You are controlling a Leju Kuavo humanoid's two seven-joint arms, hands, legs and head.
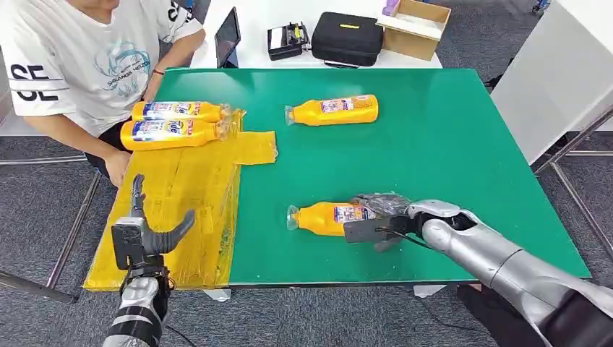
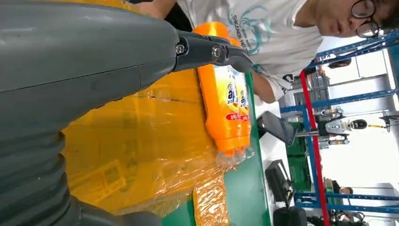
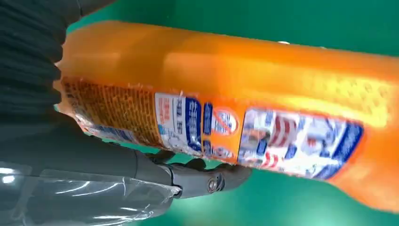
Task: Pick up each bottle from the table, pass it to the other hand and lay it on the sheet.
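Right hand open around near orange plastic bottle, lying on smooth green table. Left hand empty, fingers spread, above crinkled yellow sheet; two bottles beyond it.

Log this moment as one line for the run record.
right hand: open around near bottle on table | left hand: open over sheet | two bottles on sheet | far bottle waiting

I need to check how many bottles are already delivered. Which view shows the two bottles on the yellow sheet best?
The head view: both bottles on the sheet lie whole, side by side. The left wrist view shows them overlapping, partly behind the left hand.
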